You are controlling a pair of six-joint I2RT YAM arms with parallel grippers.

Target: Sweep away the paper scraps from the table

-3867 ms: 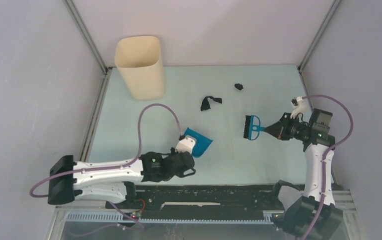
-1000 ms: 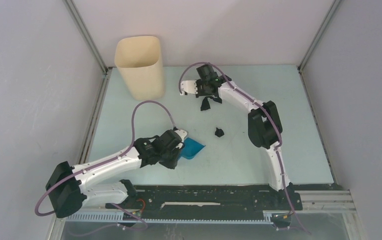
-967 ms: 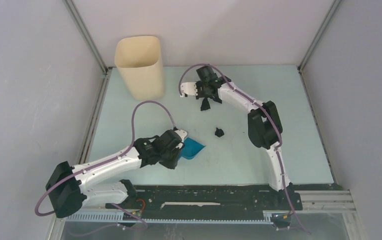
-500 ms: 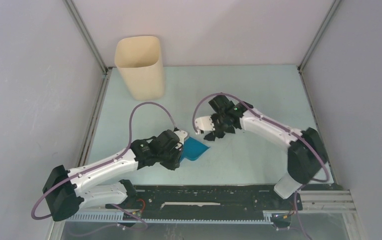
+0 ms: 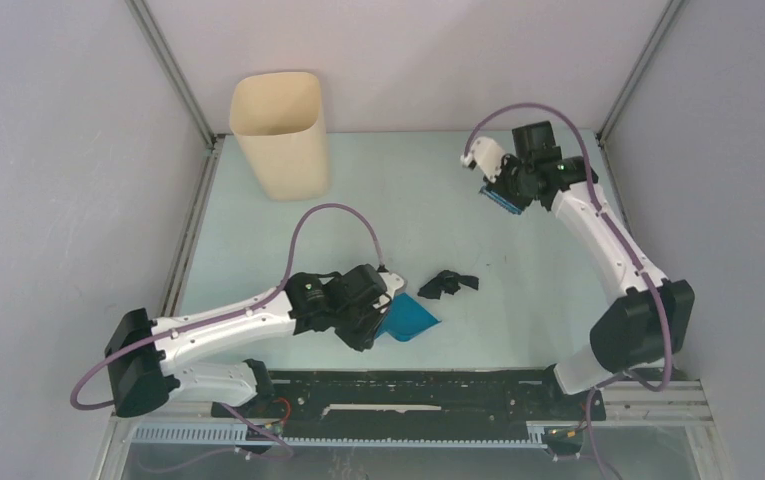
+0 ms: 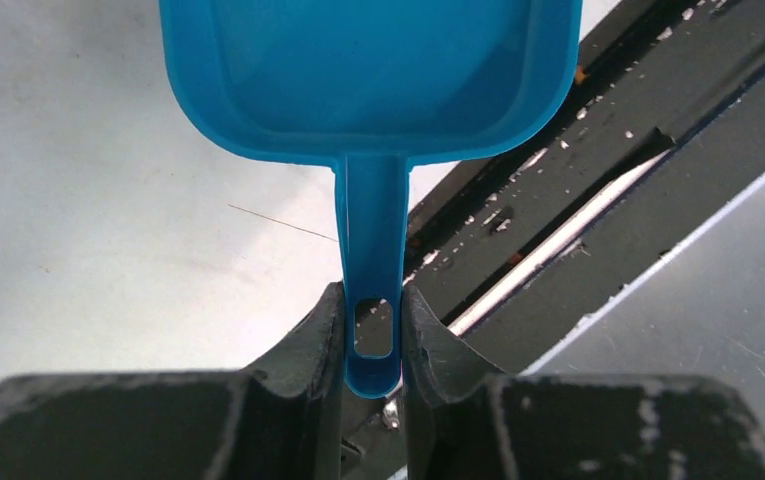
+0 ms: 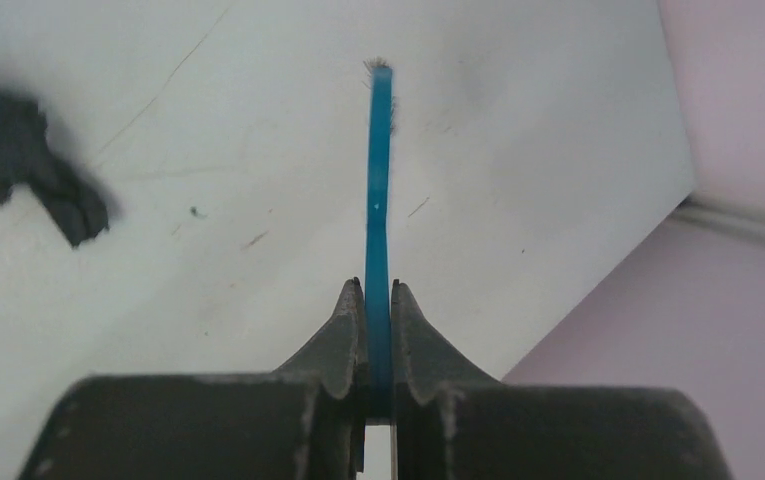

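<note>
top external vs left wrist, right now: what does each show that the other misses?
Only top external: the beige bin at the far left, black paper scraps lying close to the dustpan, and the right claw shut on the blue brush near the far right corner.
Only left wrist: a close look at the left claw clamped on the dustpan's handle, and the pan's visible inside, with no scraps in it.
Both: the dustpan, the table, and the black rail along its near edge.

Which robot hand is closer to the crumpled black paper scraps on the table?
Left. The left gripper, holding a blue plastic dustpan, sits right beside the black paper scraps. The right gripper, holding a blue brush, is far off toward the back right.
</note>
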